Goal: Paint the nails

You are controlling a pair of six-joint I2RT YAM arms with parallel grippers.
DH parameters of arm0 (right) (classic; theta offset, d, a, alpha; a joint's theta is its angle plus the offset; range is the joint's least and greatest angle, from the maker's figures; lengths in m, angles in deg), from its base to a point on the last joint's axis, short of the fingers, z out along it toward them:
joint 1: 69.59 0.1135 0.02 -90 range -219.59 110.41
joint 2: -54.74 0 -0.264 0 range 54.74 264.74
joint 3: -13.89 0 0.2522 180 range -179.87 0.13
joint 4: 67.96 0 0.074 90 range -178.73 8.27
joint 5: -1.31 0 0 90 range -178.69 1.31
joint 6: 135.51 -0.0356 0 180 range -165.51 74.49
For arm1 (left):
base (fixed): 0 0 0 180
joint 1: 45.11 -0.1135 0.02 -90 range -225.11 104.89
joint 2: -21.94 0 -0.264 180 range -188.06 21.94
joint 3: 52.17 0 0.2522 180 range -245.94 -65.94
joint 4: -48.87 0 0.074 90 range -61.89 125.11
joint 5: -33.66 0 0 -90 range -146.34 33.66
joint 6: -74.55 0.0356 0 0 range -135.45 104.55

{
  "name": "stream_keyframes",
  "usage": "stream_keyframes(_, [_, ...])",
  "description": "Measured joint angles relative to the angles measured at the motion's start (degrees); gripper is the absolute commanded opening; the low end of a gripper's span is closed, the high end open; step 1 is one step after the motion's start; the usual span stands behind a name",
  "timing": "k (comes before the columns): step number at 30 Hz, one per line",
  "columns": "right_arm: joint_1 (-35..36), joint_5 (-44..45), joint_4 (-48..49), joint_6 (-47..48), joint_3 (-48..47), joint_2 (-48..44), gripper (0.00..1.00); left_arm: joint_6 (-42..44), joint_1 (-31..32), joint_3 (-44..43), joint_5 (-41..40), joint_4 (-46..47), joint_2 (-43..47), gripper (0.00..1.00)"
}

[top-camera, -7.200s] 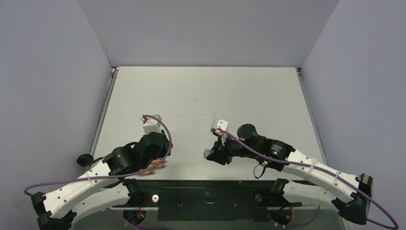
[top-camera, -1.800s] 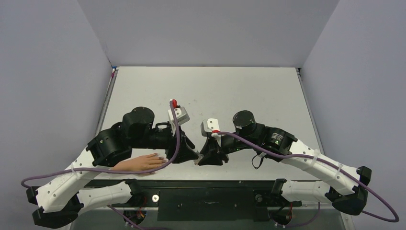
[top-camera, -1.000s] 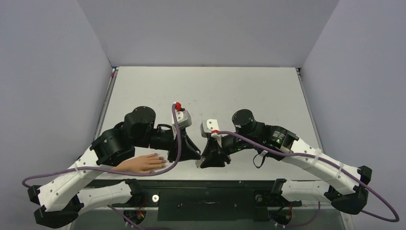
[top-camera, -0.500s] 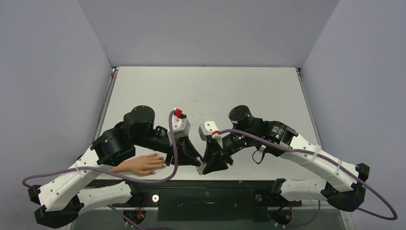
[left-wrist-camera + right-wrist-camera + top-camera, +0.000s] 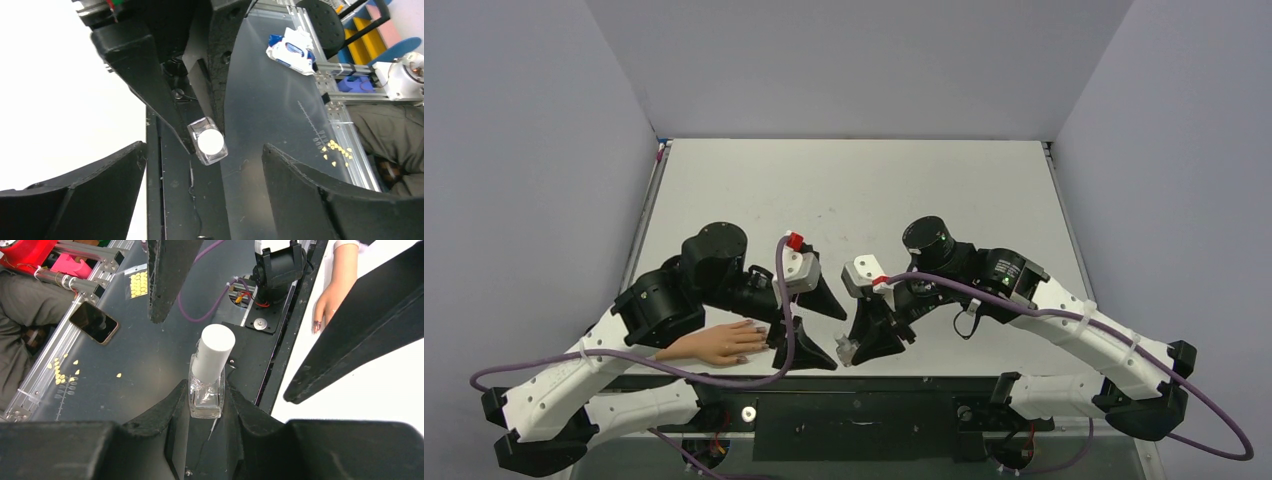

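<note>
Right, your white worktop (image 5: 854, 190) fills the middle of the overhead view. At its lower centre, your left fingers (image 5: 839, 342) stand wide apart, gripping nothing. Facing them, your right fingers (image 5: 205, 397) are clamped on the glass body of the small clear bottle (image 5: 212, 360), its white cap poking between the left pair, untouched. Lower left, the fake hand (image 5: 714, 343) lies flat by the near edge, its dark nails (image 5: 316, 325) just left of your left fingers.
</note>
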State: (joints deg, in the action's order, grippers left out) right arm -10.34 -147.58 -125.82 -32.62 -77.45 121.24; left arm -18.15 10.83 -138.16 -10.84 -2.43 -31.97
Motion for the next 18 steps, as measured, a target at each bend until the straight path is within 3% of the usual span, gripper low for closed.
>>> stream_keyframes(1, [0.04, 0.13, -0.39, 0.22, 0.0, 0.0, 0.0, -0.09, 0.0, 0.0, -0.83, 0.02, 0.22, 1.0])
stream_keyframes(9, [0.11, 3.58, -1.53, 1.75, 0.46, -0.33, 0.0, -1.36, -0.17, 0.0, -9.42, 0.0, 3.78, 0.97])
stream_keyframes(18, [0.07, 23.69, 11.02, -3.58, 13.42, -8.07, 0.0, -4.33, -0.24, 3.98, -28.92, -1.79, 13.66, 0.97])
